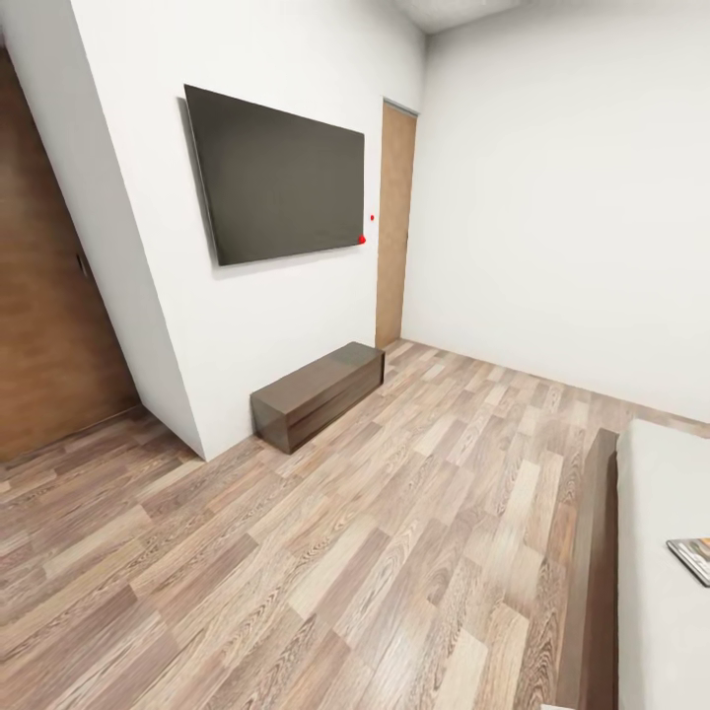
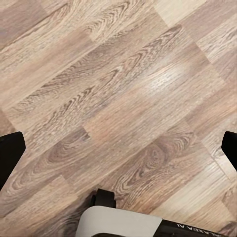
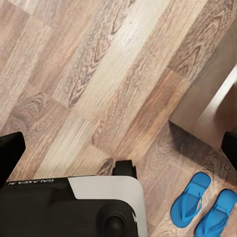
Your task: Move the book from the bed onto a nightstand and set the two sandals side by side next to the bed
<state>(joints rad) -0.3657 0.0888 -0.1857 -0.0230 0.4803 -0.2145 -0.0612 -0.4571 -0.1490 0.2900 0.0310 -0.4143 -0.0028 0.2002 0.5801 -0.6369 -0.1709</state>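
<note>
The bed's light-grey mattress (image 1: 659, 532) and dark brown frame (image 1: 595, 572) enter the head view at the lower right. The book (image 1: 693, 558) lies on the mattress, cut off by the picture's edge. Two bright blue sandals (image 3: 190, 199) (image 3: 217, 213) lie close together and roughly parallel on the plank floor, beside my base. My right gripper (image 3: 118, 150) hangs open above bare floor, apart from the sandals and the corner of the bed frame. My left gripper (image 2: 118, 148) is open too, over bare planks with nothing between its fingers. The nightstand is out of view.
A low dark brown cabinet (image 1: 318, 392) stands against the white wall under a wall-mounted black screen (image 1: 276, 176). A wooden door (image 1: 394, 227) is at the far corner, and dark wood panelling (image 1: 49, 296) at the left. My white and black base (image 3: 94, 207) shows under both wrists.
</note>
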